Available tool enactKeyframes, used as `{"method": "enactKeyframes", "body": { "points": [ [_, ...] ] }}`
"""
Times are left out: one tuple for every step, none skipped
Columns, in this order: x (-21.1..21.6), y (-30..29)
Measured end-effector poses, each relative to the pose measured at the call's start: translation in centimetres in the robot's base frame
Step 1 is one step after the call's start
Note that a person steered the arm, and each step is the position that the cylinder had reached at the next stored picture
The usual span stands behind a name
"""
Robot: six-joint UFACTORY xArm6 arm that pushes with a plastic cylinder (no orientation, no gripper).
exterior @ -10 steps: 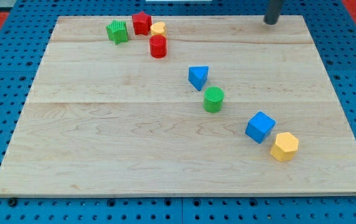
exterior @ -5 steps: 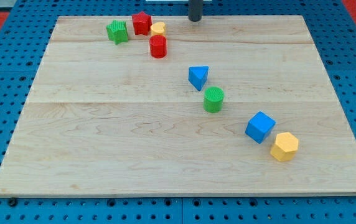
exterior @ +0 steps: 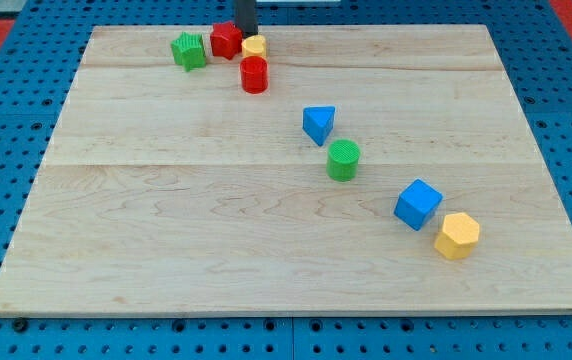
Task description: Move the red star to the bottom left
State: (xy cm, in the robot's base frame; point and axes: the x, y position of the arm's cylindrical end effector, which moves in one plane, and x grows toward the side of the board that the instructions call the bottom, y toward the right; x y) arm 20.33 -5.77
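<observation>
The red star (exterior: 226, 40) sits near the board's top edge, left of centre. A green star (exterior: 188, 50) lies to its left and a small yellow block (exterior: 255, 46) touches its right side. A red cylinder (exterior: 254, 75) stands just below the yellow block. My tip (exterior: 245, 32) is at the view's top, right behind the red star and the yellow block, close to both; contact cannot be told.
A blue triangle (exterior: 318, 124) and a green cylinder (exterior: 343, 160) lie mid-board. A blue cube (exterior: 418, 204) and a yellow hexagon (exterior: 457, 236) lie at the lower right. The wooden board (exterior: 166, 240) rests on a blue pegboard.
My tip has moved left along the board's top edge, from the top right to just behind the red star. The red star has moved slightly toward the front and left; no other block has visibly moved.
</observation>
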Motion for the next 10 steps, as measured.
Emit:
{"method": "enactKeyframes", "body": {
  "points": [
    [-1.1, -0.9],
    [-1.1, -2.3],
    [-1.2, -4.1],
    [-1.2, -5.2],
    [-0.5, -5.7],
    [0.9, -5.7],
    [2.5, -5.6],
    [4.5, -5.3],
    [6.2, -3.8],
    [6.9, -2.2]
  ]
}}
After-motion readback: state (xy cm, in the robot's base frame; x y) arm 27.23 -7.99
